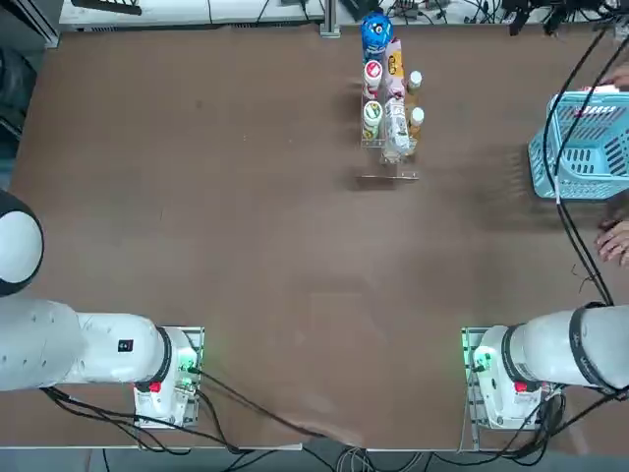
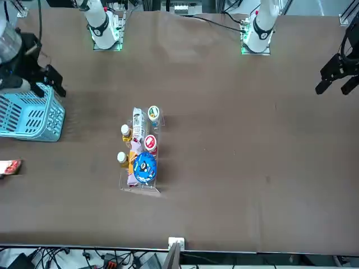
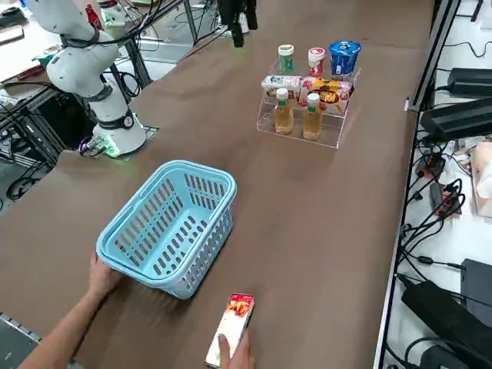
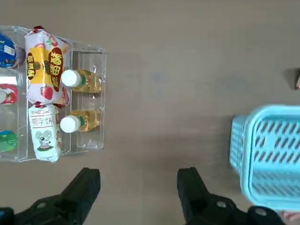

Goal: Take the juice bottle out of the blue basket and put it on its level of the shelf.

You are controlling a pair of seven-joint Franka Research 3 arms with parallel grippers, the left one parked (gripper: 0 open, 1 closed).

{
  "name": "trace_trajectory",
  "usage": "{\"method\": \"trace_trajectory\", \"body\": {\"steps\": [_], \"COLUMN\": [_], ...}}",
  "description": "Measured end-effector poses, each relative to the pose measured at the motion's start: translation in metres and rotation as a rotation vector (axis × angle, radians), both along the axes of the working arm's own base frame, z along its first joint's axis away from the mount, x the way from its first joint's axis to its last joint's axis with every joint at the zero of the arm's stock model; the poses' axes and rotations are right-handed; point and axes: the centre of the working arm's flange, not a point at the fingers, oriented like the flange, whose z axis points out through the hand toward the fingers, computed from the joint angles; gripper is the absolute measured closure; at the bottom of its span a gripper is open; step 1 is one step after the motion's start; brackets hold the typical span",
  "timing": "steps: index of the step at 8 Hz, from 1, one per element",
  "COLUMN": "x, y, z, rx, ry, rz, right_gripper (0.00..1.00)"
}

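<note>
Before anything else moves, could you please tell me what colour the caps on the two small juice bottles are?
White; the right wrist view shows both caps best.

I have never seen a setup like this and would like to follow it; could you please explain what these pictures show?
Two robot arms share a table; the right one works. One picture looks straight down, one faces the robot, one looks down from its right side, and one comes from the right wrist. There, the right gripper holds nothing: its two fingers stand wide apart above the table. The clear stepped shelf carries two juice bottles, two wrapped packets, two small capped bottles and a blue-topped container. The light blue basket looks empty. Beside it, a person's hand touches a small carton.
</note>
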Motion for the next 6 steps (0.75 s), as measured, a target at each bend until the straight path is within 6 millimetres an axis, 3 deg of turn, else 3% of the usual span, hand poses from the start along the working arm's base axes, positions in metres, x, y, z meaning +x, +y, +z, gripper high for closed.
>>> {"method": "trace_trajectory", "body": {"steps": [3, 6], "x": [-0.018, -0.019], "y": [0.003, -0.003], "z": [0.013, 0.015], "rx": [0.000, 0.001], "ry": [0.020, 0.019], "rz": [-0.048, -0.059], "right_gripper": [0.00, 0.00]}}
